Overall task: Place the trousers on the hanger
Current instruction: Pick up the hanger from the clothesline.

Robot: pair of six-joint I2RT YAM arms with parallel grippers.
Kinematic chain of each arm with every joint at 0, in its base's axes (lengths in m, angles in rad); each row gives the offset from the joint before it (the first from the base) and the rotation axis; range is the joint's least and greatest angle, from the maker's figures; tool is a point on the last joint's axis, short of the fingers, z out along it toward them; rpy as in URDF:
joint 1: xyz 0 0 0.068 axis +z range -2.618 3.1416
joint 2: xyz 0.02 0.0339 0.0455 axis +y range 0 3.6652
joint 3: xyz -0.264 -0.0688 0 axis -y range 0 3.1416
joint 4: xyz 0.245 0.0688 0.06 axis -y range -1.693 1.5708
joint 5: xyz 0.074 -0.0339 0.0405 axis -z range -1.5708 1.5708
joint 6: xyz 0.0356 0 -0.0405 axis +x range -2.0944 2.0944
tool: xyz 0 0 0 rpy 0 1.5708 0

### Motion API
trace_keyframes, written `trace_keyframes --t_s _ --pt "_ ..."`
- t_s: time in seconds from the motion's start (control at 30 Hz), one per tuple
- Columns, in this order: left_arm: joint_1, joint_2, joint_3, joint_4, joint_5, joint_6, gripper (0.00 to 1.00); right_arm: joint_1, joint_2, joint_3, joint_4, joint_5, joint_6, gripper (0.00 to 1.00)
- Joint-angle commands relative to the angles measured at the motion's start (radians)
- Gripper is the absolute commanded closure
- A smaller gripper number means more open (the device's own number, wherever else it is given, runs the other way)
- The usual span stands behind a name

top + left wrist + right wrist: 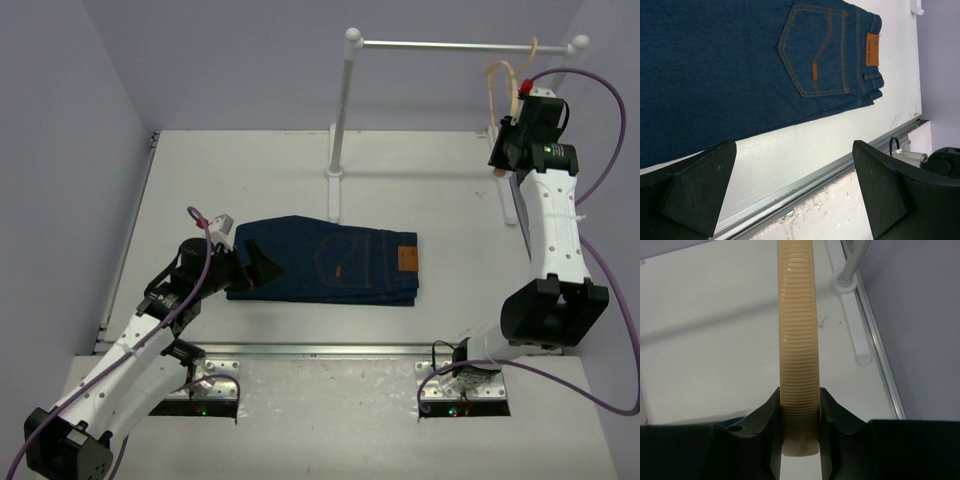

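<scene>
The trousers (330,260) lay folded flat on the table (250,170), near its middle, waistband and brown patch toward the right, back pocket facing up. The hanger (799,335) hung at the right end of the white rail (450,45), well apart from the trousers.

Right gripper (800,415): raised to the hanger at the far right of the table. In the right wrist view, the ribbed tan bar ran straight up between the two fingers (767,415), with its rounded end sitting just inside the jaws. Both fingers pressed against the sides of the bar with no gap visible, so the gripper was clenched on the hanger.

Left gripper (795,195): held low at the left end of the trousers, jaws spread wide and holding nothing. In the left wrist view, its fingers framed bare table and the metal edge strip, with the near fold of the denim just beyond them; whether a fingertip touched the cloth could not be determined
</scene>
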Motion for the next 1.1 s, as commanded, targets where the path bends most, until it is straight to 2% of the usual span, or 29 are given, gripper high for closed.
trace_keyframes --t_s 0.0,0.13,0.23,0.53,0.73,0.83,1.07 --pt "0.007 0.019 0.034 -0.004 -0.123 -0.031 0.00 -0.005 -0.113 0.062 0.094 -0.067 0.034 1.00" --pt "0.007 0.045 0.036 -0.014 -0.211 -0.094 0.00 -0.005 -0.148 0.092 0.101 -0.120 0.033 1.00" --pt "0.008 0.056 0.020 0.000 -0.256 -0.138 0.00 -0.005 -0.181 0.050 0.123 -0.139 0.042 1.00" --pt "0.007 0.076 0.016 0.029 -0.224 -0.164 0.00 -0.005 -0.233 -0.049 0.216 -0.216 0.046 1.00" --pt "0.008 0.057 0.029 -0.021 -0.297 -0.193 0.00 -0.005 -0.282 -0.107 0.291 -0.237 0.065 1.00" --pt "0.009 0.073 0.037 -0.077 -0.385 -0.246 0.00 -0.005 -0.351 -0.158 0.312 -0.256 0.077 1.00" --pt "0.017 0.173 0.104 -0.060 -0.405 -0.267 0.00 -0.005 -0.564 -0.342 0.413 -0.220 0.075 1.00"
